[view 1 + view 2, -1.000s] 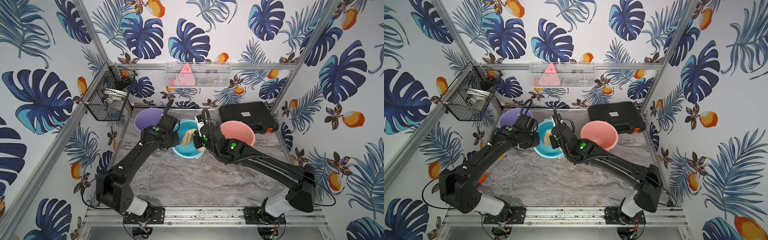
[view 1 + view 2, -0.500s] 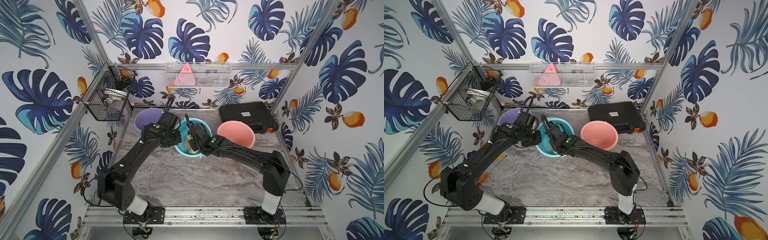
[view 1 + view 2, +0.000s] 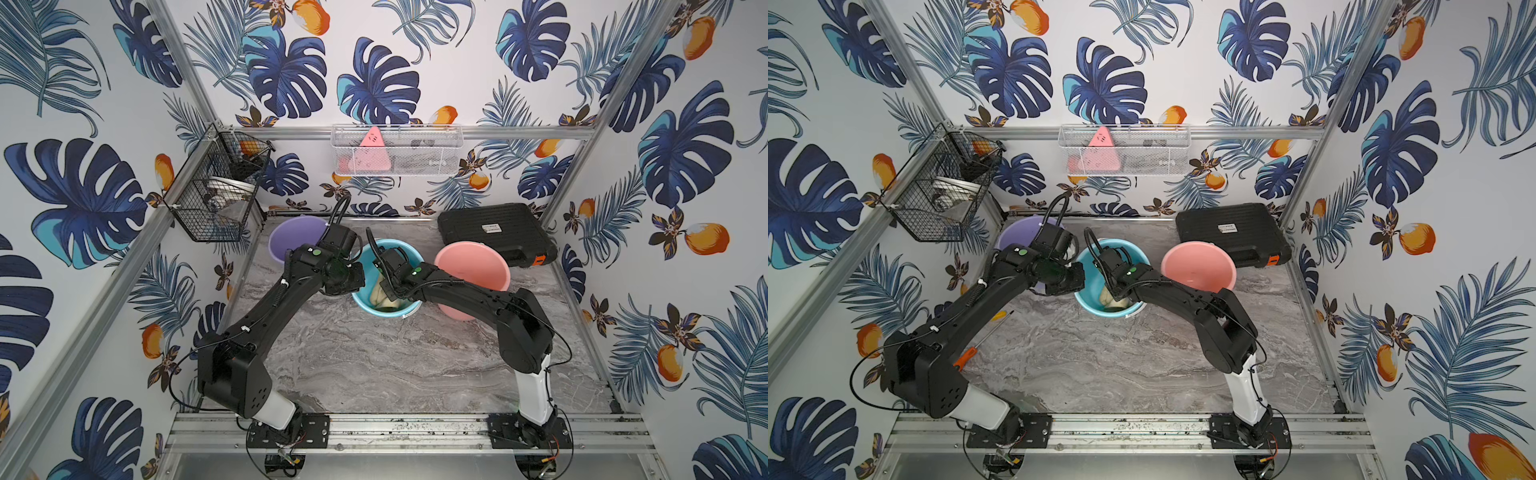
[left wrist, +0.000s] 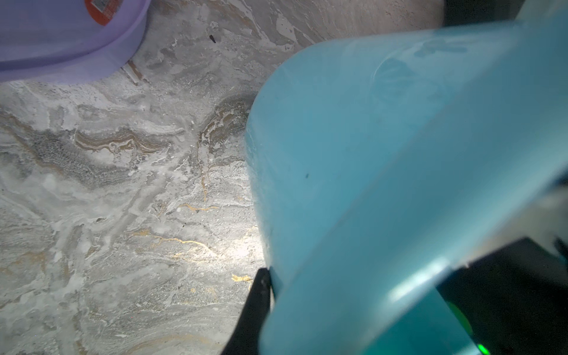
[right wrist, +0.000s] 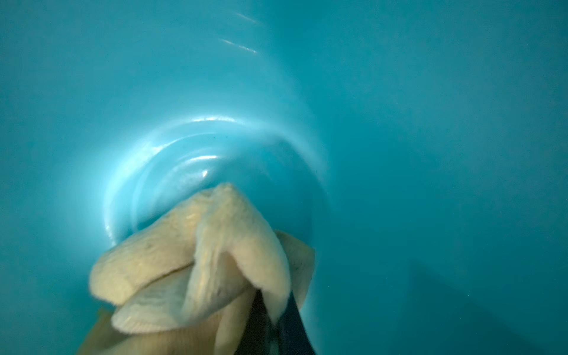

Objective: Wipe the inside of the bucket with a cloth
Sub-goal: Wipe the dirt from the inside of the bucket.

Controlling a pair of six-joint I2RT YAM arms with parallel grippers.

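Observation:
A light blue bucket (image 3: 386, 313) (image 3: 1088, 301) stands mid-table, tipped a little toward the front. My left gripper (image 3: 353, 282) (image 4: 273, 285) is shut on its rim, with one black finger (image 4: 256, 302) on the outer wall (image 4: 353, 153). My right gripper (image 3: 392, 291) (image 5: 273, 310) reaches down into the bucket and is shut on the cloth (image 3: 380, 296) (image 3: 1106, 296). This pale tan cloth (image 5: 215, 246) hangs bunched from the jaws, against the near inner wall and just above the shiny bottom (image 5: 184, 172). The bucket hides the right fingertips in both top views.
A purple bucket (image 3: 295, 241) (image 4: 67, 40) stands just left of the blue one, and a pink bucket (image 3: 473, 270) just right. A black case (image 3: 494, 232) lies at the back right. An orange-handled screwdriver (image 3: 965, 357) lies under the left arm. Wire baskets (image 3: 216, 195) hang on the walls.
My right arm has folded its elbow upward and lowered the cloth from near rim height down into the bucket by the near side. The left gripper kept hold of the rim.

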